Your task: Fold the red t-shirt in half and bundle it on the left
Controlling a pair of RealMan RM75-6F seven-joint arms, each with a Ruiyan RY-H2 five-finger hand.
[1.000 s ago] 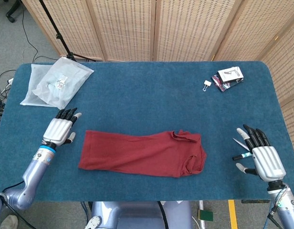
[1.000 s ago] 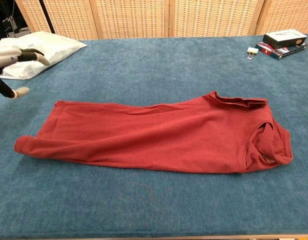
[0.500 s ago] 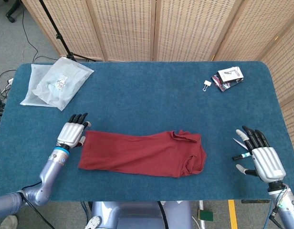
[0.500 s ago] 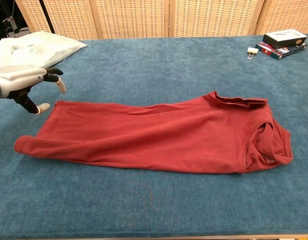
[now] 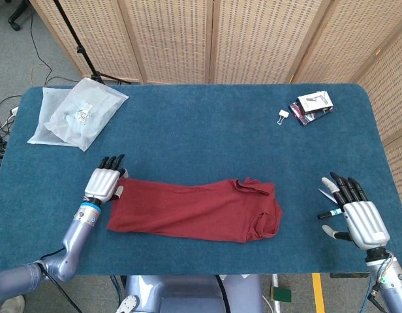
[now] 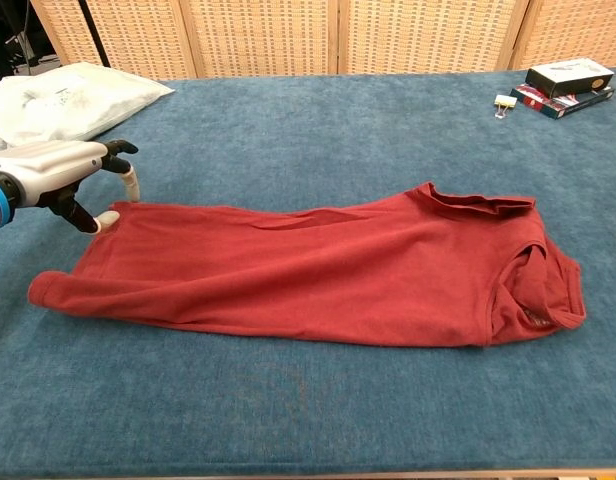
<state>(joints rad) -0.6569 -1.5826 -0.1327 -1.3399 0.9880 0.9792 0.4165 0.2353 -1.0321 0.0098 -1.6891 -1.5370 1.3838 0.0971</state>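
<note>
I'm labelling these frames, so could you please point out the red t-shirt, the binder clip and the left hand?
red t-shirt (image 5: 188, 207): head view, middle of the folded body.
binder clip (image 5: 282, 117): head view, its small body.
left hand (image 5: 104, 184): head view, back of the hand, at the shirt's left edge.

Blue felt-covered desk. Far left corner: clear plastic bag, crumpled, lying flat, small items inside, too small to tell. Far right: small boxes stacked, white-topped one over dark one; binder clip just left of them, apart. Wicker folding screen behind desk. Black stand leg and cables on grey floor, far left.
</note>
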